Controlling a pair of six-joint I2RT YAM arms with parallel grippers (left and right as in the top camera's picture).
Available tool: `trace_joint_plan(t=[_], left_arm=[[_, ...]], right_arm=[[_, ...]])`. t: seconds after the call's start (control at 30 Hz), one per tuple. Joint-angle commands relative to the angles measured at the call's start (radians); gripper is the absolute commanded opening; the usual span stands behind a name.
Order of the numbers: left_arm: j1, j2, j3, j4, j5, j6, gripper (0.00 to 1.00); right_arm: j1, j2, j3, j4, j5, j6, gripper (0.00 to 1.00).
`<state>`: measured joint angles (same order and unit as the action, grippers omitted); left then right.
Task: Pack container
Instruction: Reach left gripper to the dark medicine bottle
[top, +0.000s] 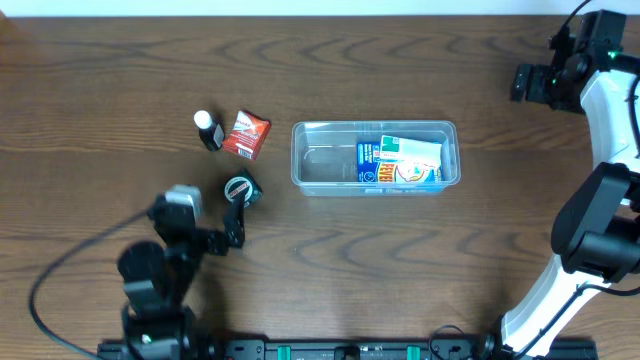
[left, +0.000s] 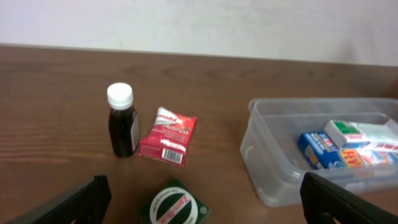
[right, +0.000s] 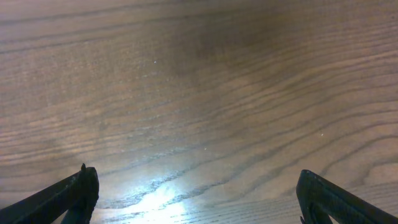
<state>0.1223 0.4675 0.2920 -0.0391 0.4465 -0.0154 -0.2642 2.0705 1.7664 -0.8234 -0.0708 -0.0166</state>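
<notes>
Container (top: 375, 182) holds boxes (top: 400, 160); tin (top: 240, 188) lies at its 9 o'clock. Left gripper (left: 204, 186) gapes wide near the tin; right gripper (right: 196, 175), at 2 o'clock, gapes too.

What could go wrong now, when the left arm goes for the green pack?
The left pincer is open, facing the green pack; closing off-centre may push the flat pack away. The bottle stands upright just behind, beside the red packet, and a long reach could tip it. Boxes fill the container's right half, so only its left half has room.
</notes>
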Motion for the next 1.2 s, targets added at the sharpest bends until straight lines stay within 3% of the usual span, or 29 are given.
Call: trace_joint_plan(t=[0.0,0.3,0.53,0.77,1.17], left_arm=[[-0.004,0.179,0.184,-0.055,0.018,-0.017,0.98],[-0.009,0.623,0.600,-0.310,0.093,-0.006,0.98],[-0.034,0.823,0.853,-0.442,0.019,0.150,0.98],[-0.034,0.852,0.868,-0.428,-0.206,0.154,0.98],[-0.034,0.852,0.868,-0.423,-0.208,0.153,0.98]], right_arm=[[-0.005,-0.001,0.006,0.000,0.003,0.012,0.99],[-0.005,-0.001,0.006,0.001,0.003,0.012,0.99],[-0.005,-0.001,0.006,0.001,0.003,0.012,0.99],[-0.005,-0.001,0.006,0.001,0.003,0.012,0.99],[-0.005,-0.001,0.006,0.001,0.003,0.012,0.99]])
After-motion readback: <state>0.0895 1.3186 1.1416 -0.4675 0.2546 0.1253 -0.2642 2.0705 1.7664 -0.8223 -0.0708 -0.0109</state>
